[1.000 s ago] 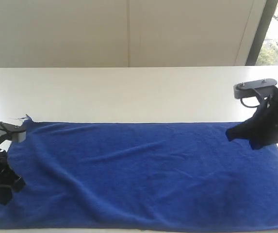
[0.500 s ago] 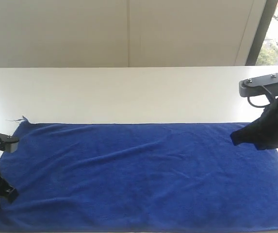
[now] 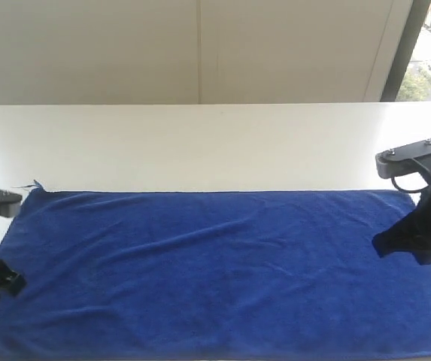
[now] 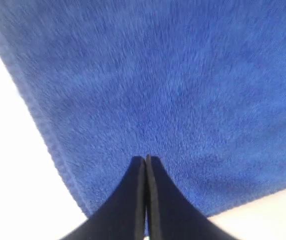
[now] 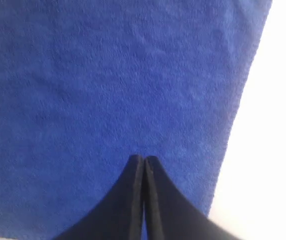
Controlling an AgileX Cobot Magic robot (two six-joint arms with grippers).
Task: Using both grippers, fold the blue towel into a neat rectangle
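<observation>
The left gripper [image 4: 146,161] hangs over the left short end of the blue towel [image 3: 215,271], close to a corner. Its jaws are pressed together with no cloth seen between them, and the gripper is drawing away from the towel. The towel lies spread flat on the tabletop [image 3: 215,143], long edges running left to right, with a few shallow ripples mid-cloth. Bare tabletop beyond its far edge leaves ample room to carry a fold over. The right gripper [image 5: 143,160] hovers just inside the right hem, jaws likewise closed and empty.
</observation>
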